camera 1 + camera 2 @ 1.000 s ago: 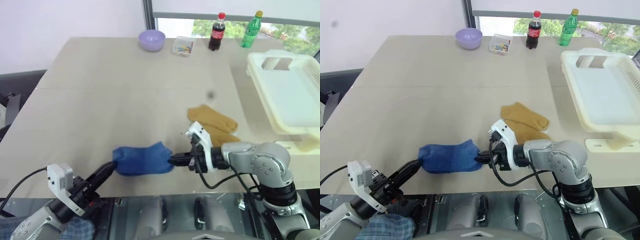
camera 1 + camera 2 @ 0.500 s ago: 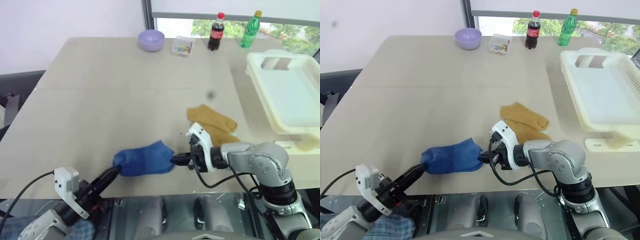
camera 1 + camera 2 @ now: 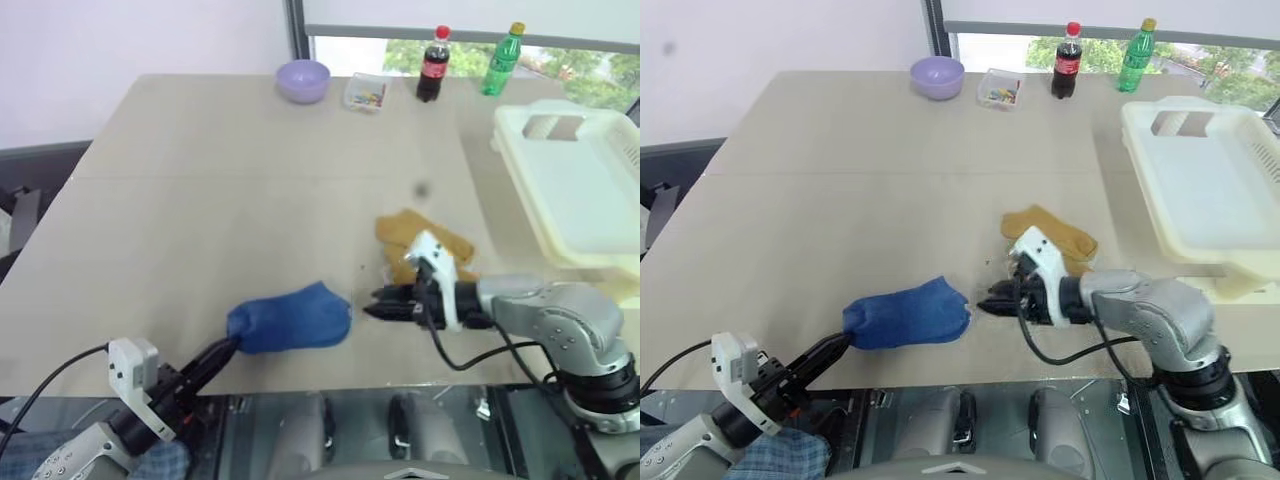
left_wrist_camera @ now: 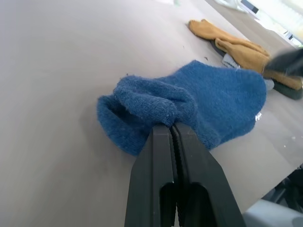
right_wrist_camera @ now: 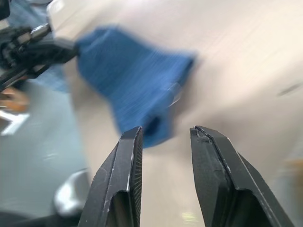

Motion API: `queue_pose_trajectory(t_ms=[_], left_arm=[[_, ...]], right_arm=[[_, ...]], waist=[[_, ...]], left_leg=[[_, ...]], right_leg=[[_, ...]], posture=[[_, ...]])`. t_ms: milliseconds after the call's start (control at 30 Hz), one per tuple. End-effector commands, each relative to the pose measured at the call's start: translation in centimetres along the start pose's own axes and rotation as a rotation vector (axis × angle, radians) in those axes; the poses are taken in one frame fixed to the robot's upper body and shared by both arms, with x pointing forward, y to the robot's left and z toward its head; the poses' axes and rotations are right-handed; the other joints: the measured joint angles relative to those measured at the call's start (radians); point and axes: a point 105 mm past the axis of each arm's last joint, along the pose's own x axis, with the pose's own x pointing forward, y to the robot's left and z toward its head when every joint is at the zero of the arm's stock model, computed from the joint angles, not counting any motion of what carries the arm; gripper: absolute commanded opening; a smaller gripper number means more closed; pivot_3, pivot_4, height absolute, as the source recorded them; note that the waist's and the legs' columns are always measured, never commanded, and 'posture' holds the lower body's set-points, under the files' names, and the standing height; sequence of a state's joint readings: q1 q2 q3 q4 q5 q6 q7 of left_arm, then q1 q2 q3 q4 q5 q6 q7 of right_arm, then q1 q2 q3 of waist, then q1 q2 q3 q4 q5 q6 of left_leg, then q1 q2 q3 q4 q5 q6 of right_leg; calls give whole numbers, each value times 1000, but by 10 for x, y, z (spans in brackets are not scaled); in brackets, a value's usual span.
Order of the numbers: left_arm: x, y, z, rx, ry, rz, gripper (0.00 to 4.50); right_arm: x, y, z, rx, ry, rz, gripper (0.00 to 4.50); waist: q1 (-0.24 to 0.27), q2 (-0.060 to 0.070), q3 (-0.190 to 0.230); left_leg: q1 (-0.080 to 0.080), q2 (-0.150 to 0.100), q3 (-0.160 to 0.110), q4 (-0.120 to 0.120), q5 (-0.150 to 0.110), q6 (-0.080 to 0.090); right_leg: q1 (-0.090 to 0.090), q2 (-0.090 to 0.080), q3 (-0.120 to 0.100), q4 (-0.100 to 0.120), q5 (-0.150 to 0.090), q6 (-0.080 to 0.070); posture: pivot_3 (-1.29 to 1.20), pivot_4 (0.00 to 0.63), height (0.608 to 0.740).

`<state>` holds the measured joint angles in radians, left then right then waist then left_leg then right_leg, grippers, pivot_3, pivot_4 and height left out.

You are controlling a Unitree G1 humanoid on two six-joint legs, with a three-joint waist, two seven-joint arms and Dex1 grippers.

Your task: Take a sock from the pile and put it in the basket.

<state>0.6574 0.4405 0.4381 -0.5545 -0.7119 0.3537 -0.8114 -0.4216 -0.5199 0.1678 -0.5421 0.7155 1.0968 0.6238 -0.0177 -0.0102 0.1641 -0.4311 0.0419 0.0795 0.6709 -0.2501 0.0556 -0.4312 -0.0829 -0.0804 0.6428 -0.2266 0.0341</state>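
A blue sock (image 3: 290, 319) lies on the table (image 3: 220, 180) near its front edge, and the left gripper (image 4: 172, 128) is clamped on one bunched end of it, the two black fingers pressed together with a fold of the fabric pinched at their tips. The right gripper (image 3: 374, 306) sits just beside the sock's other end with a small gap between them; its fingers (image 5: 129, 156) stand apart with nothing in them, pointing toward the sock. Beside and behind the right gripper lies the rest of the pile (image 3: 425, 240): mustard-yellow socks on top, with a bit of dark and pale fabric showing at their edge in the left wrist view. The basket (image 3: 575, 185) stands at the right side of the table, well apart from the blue sock, white with a handle cut-out in its far wall, and no sock can be seen in the part of it in view. Along the far edge of the table stand a lilac bowl (image 3: 303, 80), a small clear box (image 3: 365, 92) with coloured bits inside, a cola bottle (image 3: 433, 65) and a green bottle (image 3: 502, 59).
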Motion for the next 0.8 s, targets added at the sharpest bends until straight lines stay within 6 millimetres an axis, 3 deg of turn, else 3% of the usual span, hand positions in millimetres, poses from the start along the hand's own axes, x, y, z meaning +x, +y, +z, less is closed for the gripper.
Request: queue_pose_trajectory(t_ms=[33, 267, 467, 633, 800], left_arm=[[0, 0, 0, 18, -6, -2, 0], [5, 2, -1, 19, -10, -3, 0], [9, -1, -4, 8, -10, -14, 0], [19, -4, -10, 0, -5, -32, 0], [32, -4, -8, 0, -27, -44, 0]], right_arm=[[16, 6, 39, -245, -179, -4, 1632], [47, 37, 31, -352, -198, 240, 1632], [66, 46, 22, -392, -200, 351, 1632], [91, 29, 0, -477, -67, 285, 1632], [86, 4, -33, -505, 97, 227, 1632]], waist=[[-1, 0, 0], [6, -2, -1], [5, -2, -1], [5, -2, -2], [10, -2, -2]], left_leg=[[1, 1, 0, 0, 0, 0], [0, 3, 1, 1, 1, -1], [1, 3, 1, 1, 1, -1], [2, 4, 1, 2, 1, -1], [1, 2, 1, 2, 2, -4]], right_leg=[[0, 2, 0, 0, 0, 0], [0, 3, 1, 1, 3, -3], [1, 3, 1, 1, 3, -3], [1, 3, 1, 2, 2, -4], [1, 2, 1, 2, 4, -1]], posture=[[0, 150, 733], [0, 150, 733], [0, 150, 733], [0, 150, 733], [0, 150, 733]])
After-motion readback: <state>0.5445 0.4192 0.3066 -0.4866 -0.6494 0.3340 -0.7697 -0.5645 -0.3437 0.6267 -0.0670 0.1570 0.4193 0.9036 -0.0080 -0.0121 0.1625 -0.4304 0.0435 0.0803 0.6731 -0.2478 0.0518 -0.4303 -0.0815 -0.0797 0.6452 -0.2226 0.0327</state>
